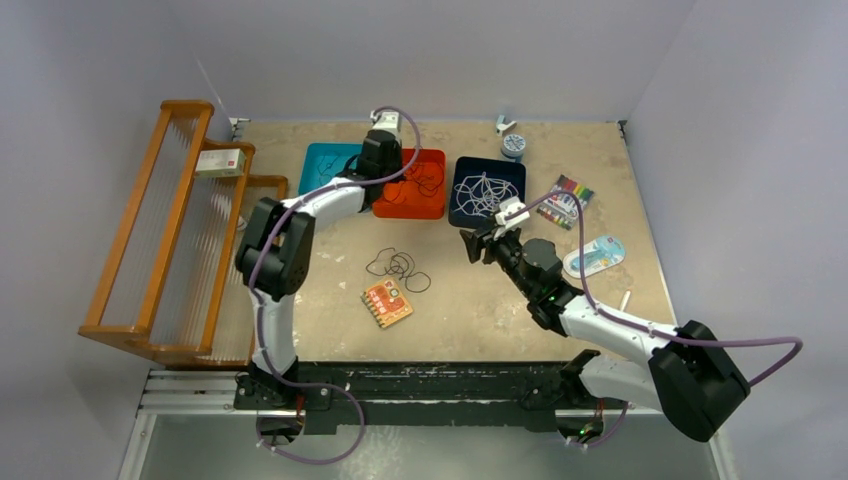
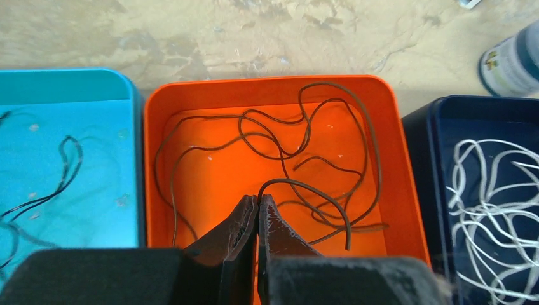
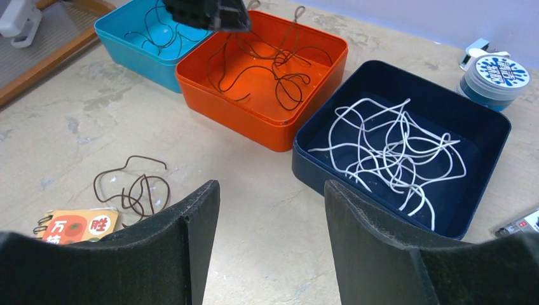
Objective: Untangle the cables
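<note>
My left gripper [image 2: 259, 198] is shut on a dark brown cable [image 2: 305, 127] and hangs over the orange tray [image 2: 394, 190], where the rest of that cable lies in loops. It also shows in the top view [image 1: 385, 170]. A thin black cable [image 2: 63, 165] lies in the teal tray [image 1: 325, 165]. White cables [image 3: 394, 146] fill the navy tray [image 3: 318, 168]. A loose dark cable tangle [image 1: 398, 267] lies on the table, and also shows in the right wrist view [image 3: 136, 187]. My right gripper [image 3: 272, 184] is open and empty, above bare table in front of the navy tray.
An orange card booklet [image 1: 387, 303] lies just near of the loose tangle. A wooden rack [image 1: 160, 230] with a white box [image 1: 220, 162] stands at the left. A round tin [image 1: 513, 146], a marker pack [image 1: 567, 200] and a blister pack [image 1: 594, 257] lie at the right.
</note>
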You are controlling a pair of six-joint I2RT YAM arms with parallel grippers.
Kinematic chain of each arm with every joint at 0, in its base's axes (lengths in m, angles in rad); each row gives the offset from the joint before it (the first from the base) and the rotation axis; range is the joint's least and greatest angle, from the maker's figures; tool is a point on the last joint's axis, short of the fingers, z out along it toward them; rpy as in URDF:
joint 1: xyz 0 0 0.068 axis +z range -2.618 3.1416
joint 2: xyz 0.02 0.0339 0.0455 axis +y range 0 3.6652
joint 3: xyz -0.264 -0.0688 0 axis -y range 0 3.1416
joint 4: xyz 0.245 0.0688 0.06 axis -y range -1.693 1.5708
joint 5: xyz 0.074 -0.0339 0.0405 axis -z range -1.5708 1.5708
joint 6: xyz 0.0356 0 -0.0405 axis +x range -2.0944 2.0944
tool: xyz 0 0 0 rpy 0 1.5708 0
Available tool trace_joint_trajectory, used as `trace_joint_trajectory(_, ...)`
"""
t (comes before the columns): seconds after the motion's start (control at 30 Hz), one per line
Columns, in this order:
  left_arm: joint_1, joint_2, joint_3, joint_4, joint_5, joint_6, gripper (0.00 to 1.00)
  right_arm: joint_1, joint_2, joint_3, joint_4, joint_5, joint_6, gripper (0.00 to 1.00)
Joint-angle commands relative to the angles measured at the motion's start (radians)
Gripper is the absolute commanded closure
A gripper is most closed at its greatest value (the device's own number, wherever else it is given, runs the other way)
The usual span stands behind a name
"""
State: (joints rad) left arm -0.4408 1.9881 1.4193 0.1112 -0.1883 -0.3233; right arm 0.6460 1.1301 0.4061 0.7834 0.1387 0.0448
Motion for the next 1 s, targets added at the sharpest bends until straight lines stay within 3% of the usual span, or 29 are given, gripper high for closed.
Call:
trace_joint_trajectory(0.0, 0.010, 0.118, 0.142, -0.038, 0.074, -0.007, 1.00, 0.003, -0.024, 0.028, 0.055, 0.016, -0.010, 0.36)
trace_joint_trajectory(0.3, 0.011, 0.213, 0.250, -0.107, 0.078, 0.027, 0.98, 0.004, -0.040, 0.030, 0.044, 0.025, -0.017, 0.36)
trace_joint_trajectory(0.67, 0.011, 0.120, 0.213, -0.111, 0.074, 0.024, 0.58, 0.002, -0.026, 0.039, 0.047, 0.009, -0.007, 0.36)
trace_joint_trajectory(0.97, 0.011, -0.034, 0.093, -0.086, 0.087, -0.013, 0.44, 0.003, -0.006, 0.042, 0.057, -0.007, -0.004, 0.36)
